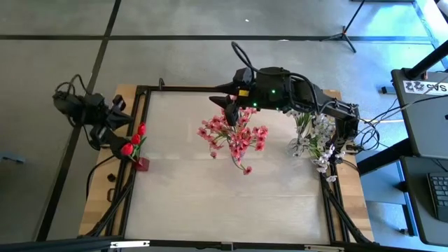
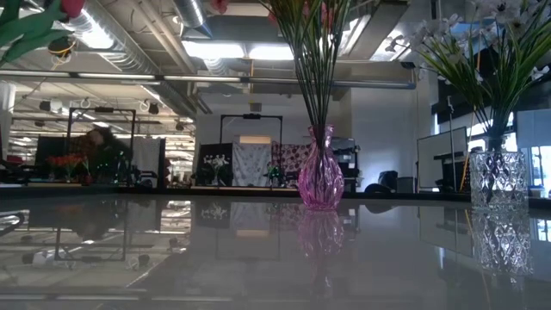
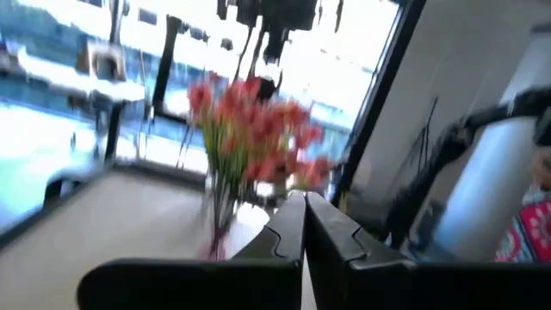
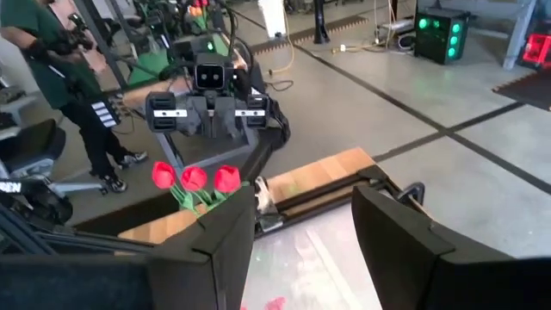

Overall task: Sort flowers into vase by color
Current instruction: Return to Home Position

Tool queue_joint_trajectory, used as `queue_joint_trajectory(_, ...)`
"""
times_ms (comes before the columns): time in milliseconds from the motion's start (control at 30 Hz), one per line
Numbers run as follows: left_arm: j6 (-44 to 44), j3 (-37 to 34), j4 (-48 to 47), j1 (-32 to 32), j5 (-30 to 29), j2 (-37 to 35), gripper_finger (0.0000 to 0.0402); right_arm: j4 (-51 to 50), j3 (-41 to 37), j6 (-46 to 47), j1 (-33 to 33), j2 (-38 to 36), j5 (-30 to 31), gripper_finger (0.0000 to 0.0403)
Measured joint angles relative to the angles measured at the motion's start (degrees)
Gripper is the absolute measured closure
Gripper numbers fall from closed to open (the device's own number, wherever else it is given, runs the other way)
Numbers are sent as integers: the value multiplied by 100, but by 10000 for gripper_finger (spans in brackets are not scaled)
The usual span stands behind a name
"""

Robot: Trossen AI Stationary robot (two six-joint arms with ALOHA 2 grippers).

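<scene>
One white-topped table (image 1: 210, 203) w/ black frame carries everything. The pink vase (image 2: 320, 179) stands abt mid-table and is my ref pt.

The right arm (image 1: 280, 87) stretches from its own side of the table to right above the pink vase. The right gripper (image 4: 306, 207) hangs over the pink flowers (image 1: 234, 136), fingers part open, holding nothing. Prob. it's there because sorting looks finished and the arm hasn't yet pulled back home. The left arm (image 1: 87, 108) is folded at the table edge, well to the left of the pink vase. The left gripper (image 3: 304, 211) has its fingers pressed together, empty: still on the move, by my read.

Pink flowers stand in the pink vase, stems bunched thru the neck. White flowers (image 1: 316, 140) fill the clear vase (image 2: 498, 179), to the right of the pink vase and close beside the right arm's forearm. Red flowers (image 4: 194, 178), three buds, sit in the small red vase (image 1: 143, 164), well left of the pink vase and just beside the left gripper. Each colour is in its own vase, so task approx. done.

In the way: pink blossoms directly under the open fingers, white spray by the forearm. The retract likely needs lift first, else a snag could tip a vase. Beyond the table, far from the pink vase, a person (image 4: 43, 52) in green stands behind the left arm, and a green-lit box (image 4: 439, 34) sits on the floor. Neither is in the arm's path.
</scene>
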Motion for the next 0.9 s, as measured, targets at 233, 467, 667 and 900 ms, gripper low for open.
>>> queue_joint_trajectory(233,1594,-1086,3086,0,-105,2,400,216,0,-284,0,-2,-51,210)
queue_joint_trajectory(467,3221,-2359,6588,0,-253,2,401,256,0,-580,-111,-4,-84,210)
queue_joint_trajectory(667,3253,-2964,7351,83,-491,7,401,264,0,-592,-365,-4,-366,210)
queue_joint_trajectory(900,3024,-2960,7370,510,-493,90,401,278,0,-590,-579,-4,-448,210)
